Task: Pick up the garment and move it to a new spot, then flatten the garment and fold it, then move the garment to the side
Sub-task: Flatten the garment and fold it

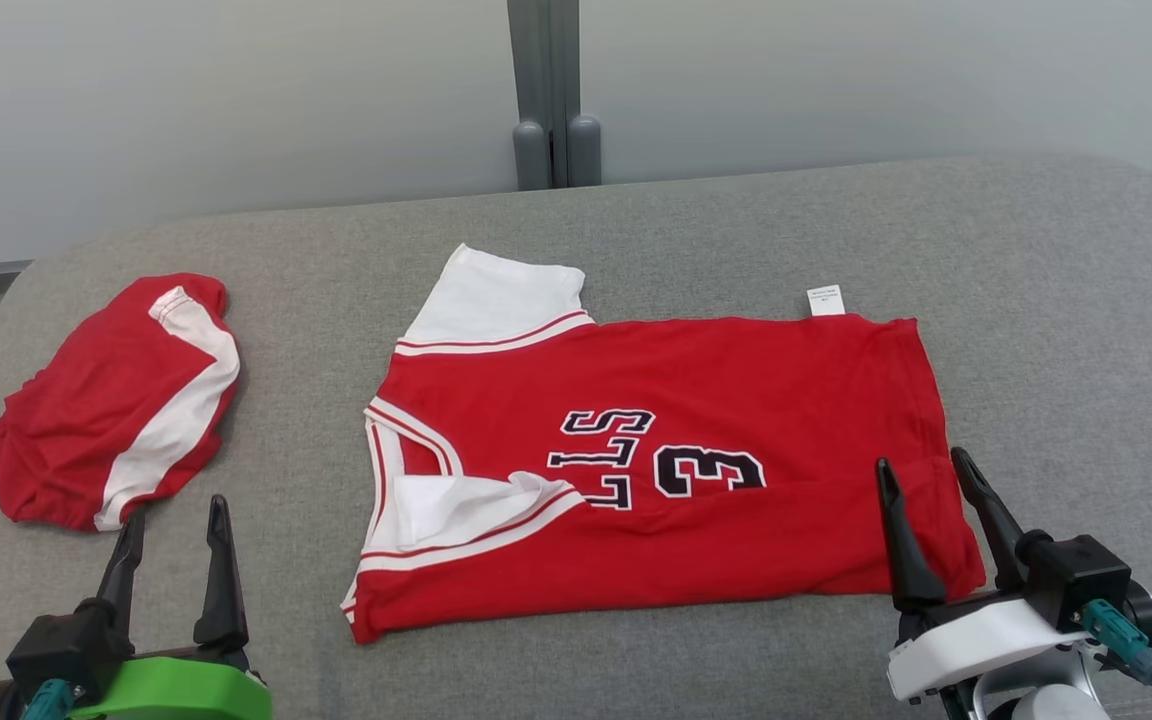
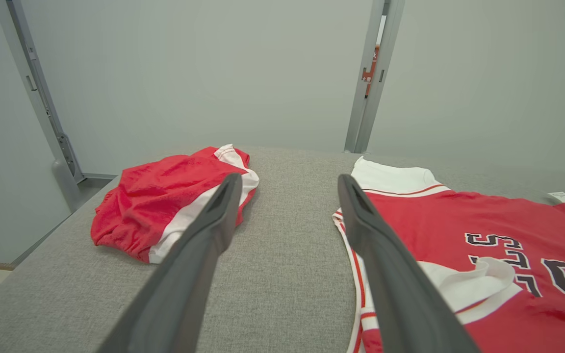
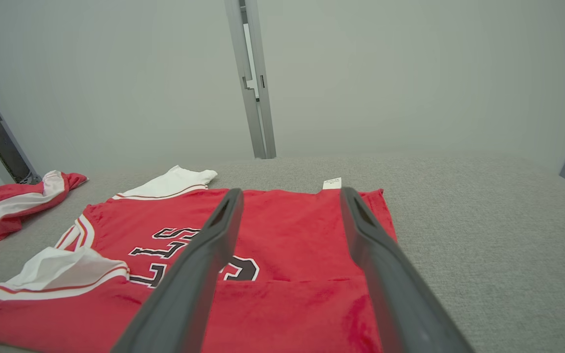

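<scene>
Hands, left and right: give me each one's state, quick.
Left hand: open, holding nothing.
Right hand: open, holding nothing.

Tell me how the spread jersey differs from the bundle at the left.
The jersey lies flat; the bundle is bunched up. The jersey spreads far wider than the bundle. The jersey shows black lettering; the bundle shows none. Both are red with white trim.

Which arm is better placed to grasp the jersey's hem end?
Probably the right: the right gripper, open, is over the hem corner of the jersey; the left gripper is beside the red shorts, off it.
</scene>
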Motion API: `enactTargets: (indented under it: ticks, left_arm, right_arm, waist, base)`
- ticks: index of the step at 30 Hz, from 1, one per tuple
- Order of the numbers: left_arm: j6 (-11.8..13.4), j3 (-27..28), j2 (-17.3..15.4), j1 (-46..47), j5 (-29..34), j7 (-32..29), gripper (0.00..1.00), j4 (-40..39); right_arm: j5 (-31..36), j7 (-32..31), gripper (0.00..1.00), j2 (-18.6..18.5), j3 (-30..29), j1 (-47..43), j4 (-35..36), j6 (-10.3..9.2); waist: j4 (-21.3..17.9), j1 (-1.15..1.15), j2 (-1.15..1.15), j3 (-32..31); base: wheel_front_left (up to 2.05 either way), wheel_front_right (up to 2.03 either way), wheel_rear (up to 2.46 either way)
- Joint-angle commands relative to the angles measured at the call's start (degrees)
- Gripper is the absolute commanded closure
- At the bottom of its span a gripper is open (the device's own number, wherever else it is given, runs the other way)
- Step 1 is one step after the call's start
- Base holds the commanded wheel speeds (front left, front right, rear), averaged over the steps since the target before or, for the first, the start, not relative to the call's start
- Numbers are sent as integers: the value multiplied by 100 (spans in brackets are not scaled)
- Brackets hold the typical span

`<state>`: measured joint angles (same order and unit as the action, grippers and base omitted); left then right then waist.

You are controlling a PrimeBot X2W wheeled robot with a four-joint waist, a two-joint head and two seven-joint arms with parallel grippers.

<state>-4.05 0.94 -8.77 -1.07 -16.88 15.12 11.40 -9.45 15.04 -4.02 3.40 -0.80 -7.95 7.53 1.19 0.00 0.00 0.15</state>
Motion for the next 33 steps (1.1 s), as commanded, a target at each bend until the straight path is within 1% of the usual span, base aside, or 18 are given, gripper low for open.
enactTargets:
  ticks: [1,6,9,14,18,20,21,23,25,29,32,33]
  left_arm:
    - [-39,61,19,-103,67,2,0,7]
    - [-111,181,103,-85,140,2,0,37]
    - [-157,233,121,24,164,2,0,66]
    - [-258,153,-57,535,204,2,0,155]
    - [-311,-56,-286,1329,199,2,0,328]
    - [-337,-205,-436,1838,104,-19,0,483]
    - [-343,-390,-612,2369,43,-83,0,663]
    - [-350,-669,-766,2883,-93,-164,0,811]
    - [-348,-993,-983,3448,-396,-278,0,974]
    - [-350,-1647,-1419,4375,-907,-481,0,1257]
    - [-351,-2070,-1593,4919,-1319,-651,0,1556]
    - [-351,-2255,-1707,5132,-1390,-729,0,1672]
  right_arm:
    - [-8,17,0,11,-4,-52,-15,-9]
    - [-33,18,0,22,-39,-60,-87,-9]
    - [-66,17,0,34,-49,80,-186,-9]
    - [-41,17,0,-80,23,649,-400,-9]
    - [42,-187,0,-269,36,1364,-727,-9]
    - [92,-330,0,-379,23,1768,-913,-9]
    - [146,-498,0,-487,8,2177,-1101,-9]
    - [183,-635,0,-557,6,2581,-1268,-9]
    - [251,-797,0,-637,34,2997,-1478,-10]
    - [342,-1002,0,-669,233,3661,-1857,-9]
    - [369,-1131,0,-689,415,4066,-2199,-10]
    - [326,-1193,0,-662,471,4222,-2339,-10]
  waist:
    - [0,0,0,-7]
    - [2,0,0,-10]
    - [-42,0,0,33]
    - [-128,0,0,239]
    - [-161,0,0,532]
    - [-191,0,0,721]
    - [-233,0,0,943]
    - [-290,0,0,1189]
    - [-377,0,0,1483]
    - [-575,0,0,1972]
    - [-708,0,0,2283]
    - [-768,0,0,2403]
  base:
    - [0,0,0]
    - [0,0,0]
    - [0,0,0]
    - [0,0,0]
    - [0,0,0]
    - [0,0,0]
    - [0,0,0]
    - [0,0,0]
    - [0,0,0]
    - [0,0,0]
    - [0,0,0]
    - [0,0,0]
